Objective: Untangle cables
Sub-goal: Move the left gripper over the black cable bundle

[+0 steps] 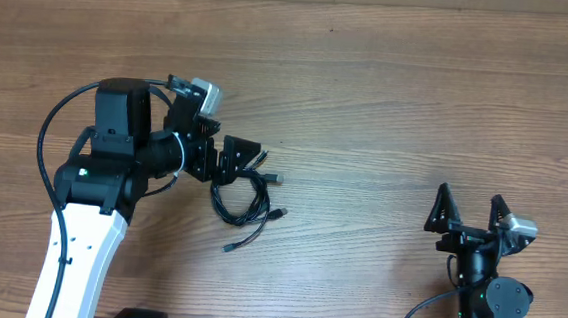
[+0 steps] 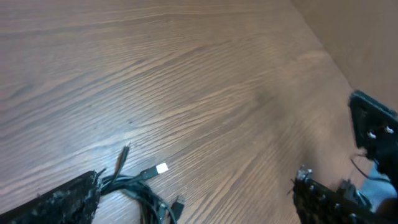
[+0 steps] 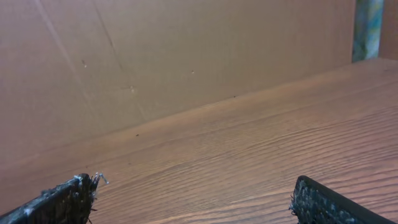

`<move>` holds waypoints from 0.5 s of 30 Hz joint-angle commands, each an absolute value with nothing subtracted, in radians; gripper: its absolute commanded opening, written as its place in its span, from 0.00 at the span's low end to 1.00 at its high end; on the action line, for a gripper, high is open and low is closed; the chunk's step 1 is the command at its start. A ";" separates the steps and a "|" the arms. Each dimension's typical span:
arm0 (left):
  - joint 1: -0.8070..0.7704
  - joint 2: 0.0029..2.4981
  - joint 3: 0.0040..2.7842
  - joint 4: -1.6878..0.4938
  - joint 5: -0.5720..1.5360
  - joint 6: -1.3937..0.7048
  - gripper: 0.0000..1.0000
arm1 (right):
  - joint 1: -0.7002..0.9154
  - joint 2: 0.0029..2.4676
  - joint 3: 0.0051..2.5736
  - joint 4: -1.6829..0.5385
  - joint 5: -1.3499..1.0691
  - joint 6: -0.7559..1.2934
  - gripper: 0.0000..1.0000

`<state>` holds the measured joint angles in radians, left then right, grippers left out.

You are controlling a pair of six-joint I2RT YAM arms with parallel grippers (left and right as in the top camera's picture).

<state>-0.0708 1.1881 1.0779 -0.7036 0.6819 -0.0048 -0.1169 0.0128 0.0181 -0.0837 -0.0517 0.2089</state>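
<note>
The cables lie as a small black bundle on the wooden table, with silver-tipped plugs sticking out to the right and one loose end trailing toward the front. My left gripper is open, over the bundle's far edge. In the left wrist view the cables lie beside the left finger of the wide-open jaws, with a silver plug pointing right. Whether the finger touches them I cannot tell. My right gripper is open and empty at the front right, far from the cables; its wrist view shows bare table and a cardboard wall.
The wooden table runs to a brown cardboard wall at the back. The left arm's thick black cable loops at the left. The right arm's base sits at the front edge.
</note>
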 commanded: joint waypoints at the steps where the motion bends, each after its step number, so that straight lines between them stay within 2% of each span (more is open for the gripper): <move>1: -0.072 1.199 1.102 -0.707 0.554 -0.143 0.96 | -0.112 0.004 0.008 -0.081 -0.045 0.208 1.00; 8: -0.072 1.199 1.103 -0.727 0.504 -0.180 0.91 | -0.112 0.004 0.008 -0.081 -0.045 0.208 1.00; 15: -0.073 1.199 1.119 -0.776 0.328 -0.264 0.90 | -0.112 0.004 0.008 -0.081 -0.045 0.208 1.00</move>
<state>-0.0708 1.1931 1.0809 -0.7597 0.4267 -0.2146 -0.1169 0.0128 0.0181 -0.0834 -0.0513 0.2089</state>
